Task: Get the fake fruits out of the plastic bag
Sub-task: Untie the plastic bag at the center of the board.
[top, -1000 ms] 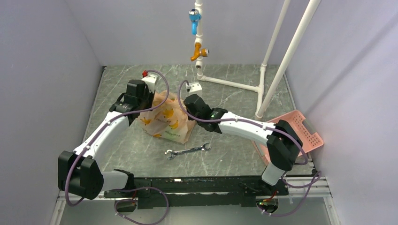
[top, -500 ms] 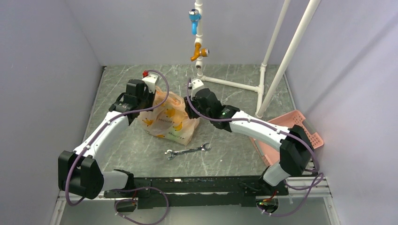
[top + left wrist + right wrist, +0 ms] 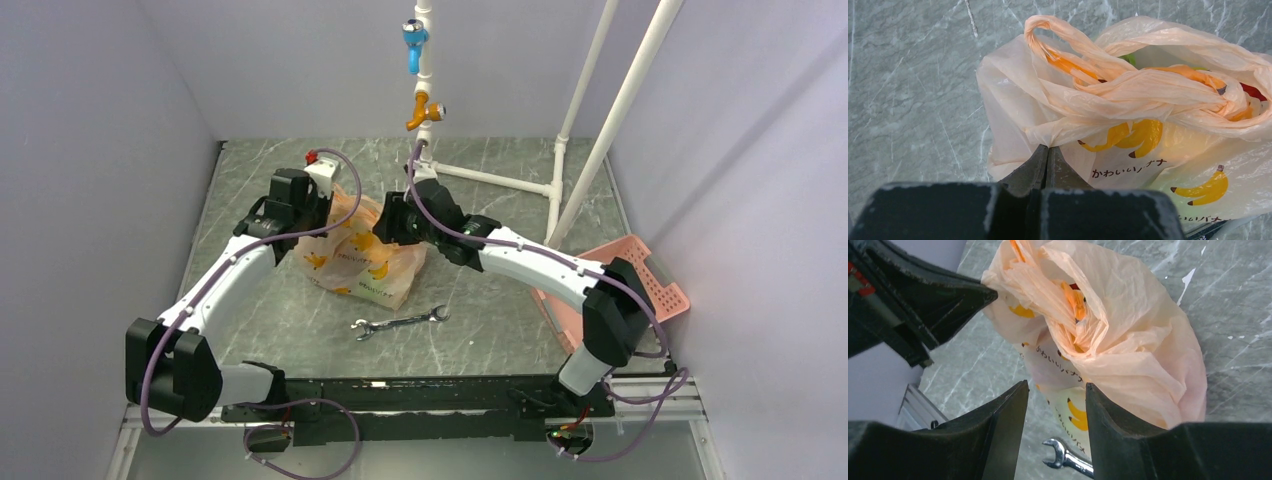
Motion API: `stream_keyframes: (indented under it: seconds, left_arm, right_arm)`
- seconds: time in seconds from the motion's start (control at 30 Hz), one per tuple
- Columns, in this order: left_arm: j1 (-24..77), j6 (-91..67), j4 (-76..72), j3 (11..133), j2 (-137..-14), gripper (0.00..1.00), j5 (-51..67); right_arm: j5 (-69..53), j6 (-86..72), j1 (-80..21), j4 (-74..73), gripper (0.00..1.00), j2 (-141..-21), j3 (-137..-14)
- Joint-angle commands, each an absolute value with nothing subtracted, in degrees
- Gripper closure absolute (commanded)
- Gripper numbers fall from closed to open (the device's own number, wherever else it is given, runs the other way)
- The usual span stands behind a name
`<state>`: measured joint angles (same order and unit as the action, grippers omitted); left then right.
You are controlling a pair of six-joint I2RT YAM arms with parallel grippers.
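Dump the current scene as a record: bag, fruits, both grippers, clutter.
bag: thin translucent peach-orange plastic bag with banana prints, on grey marbled table, handles bunched on top
fruits: small glossy plastic fruits, inside the bag; green and red bits show at its mouth
left gripper: shut on the bag's side film
right gripper: open, by the bag's top, gripping nothing
clutter: silver open-end wrench on bag's near side; rigid pink slotted basket at table's right edge

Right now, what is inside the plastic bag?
Through the mouth of the plastic bag, only a green bit and a red bit show. The crumpled plastic hides everything else.
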<state>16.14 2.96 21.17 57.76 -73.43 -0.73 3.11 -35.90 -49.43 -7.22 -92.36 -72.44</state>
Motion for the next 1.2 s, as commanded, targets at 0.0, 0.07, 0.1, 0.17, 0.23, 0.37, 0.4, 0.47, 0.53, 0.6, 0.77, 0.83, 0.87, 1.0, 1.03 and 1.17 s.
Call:
stream_keyframes:
  seconds: [0.0,0.07,0.1,0.17,0.23,0.37,0.4,0.47,0.53,0.6,0.77,0.83,0.87,1.0,1.03,1.17]
  left_arm:
    - [15.86,3.38,21.13,60.05,-73.77,1.00,0.76]
    - [15.91,3.26,20.72,59.71,-73.33,1.00,0.87]
    - [15.86,3.25,20.52,59.66,-73.23,1.00,0.87]
    - [15.89,3.17,20.68,59.88,-73.41,1.00,0.91]
    - [15.91,3.16,20.73,60.01,-73.70,1.00,1.35]
    - [15.91,3.12,21.02,60.27,-74.01,1.00,1.67]
    - [15.91,3.08,21.06,60.20,-73.96,1.00,1.67]
    - [15.91,3.05,20.74,59.83,-73.54,1.00,1.67]
    - [15.86,3.08,20.51,59.71,-73.31,1.00,1.58]
    - [15.90,3.08,20.63,59.91,-73.37,1.00,1.39]
    - [15.90,2.92,20.41,59.59,-73.07,1.00,0.95]
    - [15.91,2.86,20.48,59.69,-73.27,1.00,0.30]
    - [15.91,2.68,20.71,59.99,-73.42,1.00,0.19]
    - [15.91,1.91,21.27,60.17,-73.90,1.00,-4.14]
    - [15.91,1.78,21.17,60.20,-73.93,1.00,-4.99]
    - [15.82,1.52,21.46,60.33,-73.93,1.00,-5.97]
  right_arm:
    - [7.62,-39.29,-49.51,-9.65,0.50,-95.65,-78.07]
    - [9.47,-37.68,-49.66,-11.60,0.48,-97.13,-79.27]
    - [10.82,-37.16,-49.66,-12.46,0.46,-97.53,-79.74]
    - [12.45,-37.31,-49.65,-13.60,0.39,-98.14,-80.17]
    - [14.90,-38.16,-49.66,-13.39,0.38,-97.97,-79.73]
    - [18.34,-39.14,-49.72,-14.04,0.37,-99.89,-81.29]
    - [18.75,-39.10,-49.75,-14.98,0.37,-100.97,-82.53]
    - [18.70,-38.86,-49.77,-16.75,0.38,-102.89,-84.66]
    - [17.82,-38.83,-49.95,-16.68,0.39,-103.73,-84.97]
    - [17.67,-38.84,-50.26,-14.86,0.43,-103.44,-83.69]
    - [18.40,-38.44,-50.36,-13.36,0.66,-100.84,-80.70]
    - [18.87,-37.58,-50.36,-11.60,0.78,-98.76,-78.32]
    - [18.96,-36.96,-50.36,-10.90,0.82,-97.69,-77.30]
    - [19.95,-34.05,-50.08,-8.27,0.92,-92.78,-72.15]
    - [19.50,-33.21,-49.61,-6.63,0.95,-91.45,-70.23]
    - [7.63,-29.01,-44.33,1.10,1.00,-86.60,-63.22]
